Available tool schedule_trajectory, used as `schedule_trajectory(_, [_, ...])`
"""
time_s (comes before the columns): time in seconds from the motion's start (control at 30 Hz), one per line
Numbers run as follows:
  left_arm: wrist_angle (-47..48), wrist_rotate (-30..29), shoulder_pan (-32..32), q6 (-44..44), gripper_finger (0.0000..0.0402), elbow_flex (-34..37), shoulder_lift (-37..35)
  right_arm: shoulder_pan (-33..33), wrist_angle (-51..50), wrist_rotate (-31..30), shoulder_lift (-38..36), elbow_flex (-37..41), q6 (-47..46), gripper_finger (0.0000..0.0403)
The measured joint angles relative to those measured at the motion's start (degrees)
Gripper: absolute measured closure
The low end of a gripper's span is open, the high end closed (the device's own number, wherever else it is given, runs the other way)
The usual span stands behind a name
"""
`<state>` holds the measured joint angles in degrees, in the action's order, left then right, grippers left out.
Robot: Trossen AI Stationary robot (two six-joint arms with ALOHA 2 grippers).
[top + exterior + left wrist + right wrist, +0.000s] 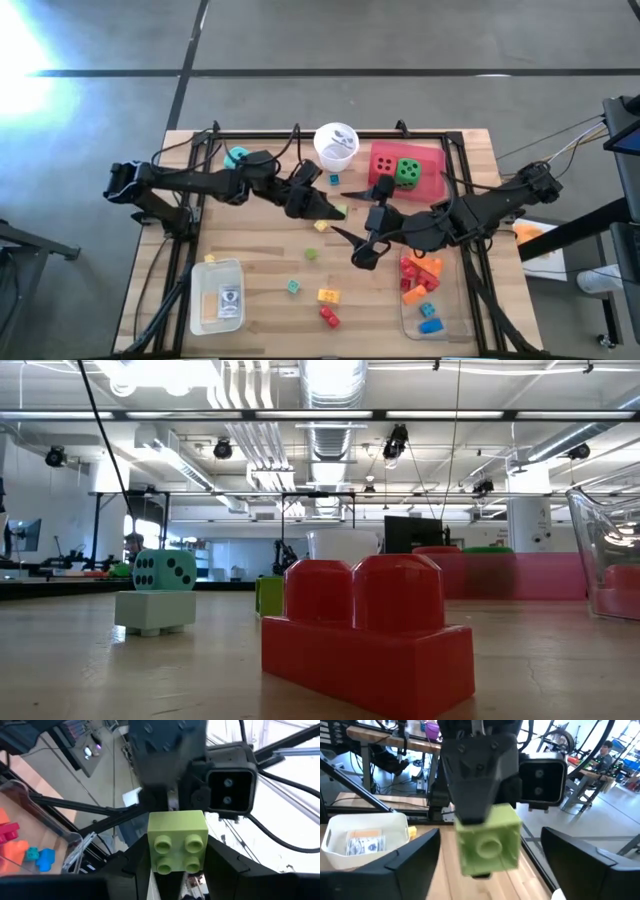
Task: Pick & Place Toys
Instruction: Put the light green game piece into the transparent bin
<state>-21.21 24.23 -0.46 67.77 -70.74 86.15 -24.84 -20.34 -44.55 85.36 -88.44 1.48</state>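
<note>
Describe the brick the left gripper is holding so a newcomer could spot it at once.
Find the white cup near the table's far edge. Just in front of it, the left gripper holds a light green brick. Unlike the others, it is lifted off the table.

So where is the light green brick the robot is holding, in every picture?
High view: the light green brick is mid-table, at the tip of the left gripper, near the white cup.
Low view: I cannot pick it out.
Left wrist view: centre, studs facing the camera, between the jaws.
Right wrist view: centre, hanging from the left gripper.
Shared landmark: the left gripper, shut on the brick.
</note>
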Motion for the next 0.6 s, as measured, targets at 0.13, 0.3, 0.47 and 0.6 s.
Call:
schedule_trajectory(0.13, [0.55, 0.00, 0.45, 0.07, 0.0263, 0.07, 0.00, 0.12, 0.09, -1.05, 0.00, 0.00, 0.02, 0.0136])
schedule_trajectory(0.3, [1.47, -0.39, 0.54, 0.22, 0.0263, 0.20, 0.00, 0.11, -0.02, -2.78, 0.07, -0.07, 1.64, 0.0229])
schedule_trajectory(0.47, [1.49, -0.17, 0.77, 0.22, 0.0263, 0.20, 0.00, 0.07, 0.08, -2.67, 0.07, 0.02, 2.40, 0.0276])
schedule_trajectory(0.6, [1.60, -0.20, 0.84, 0.15, 0.0228, 0.20, 0.00, 0.11, 0.12, -2.86, 0.07, 0.04, 2.44, 0.0276])
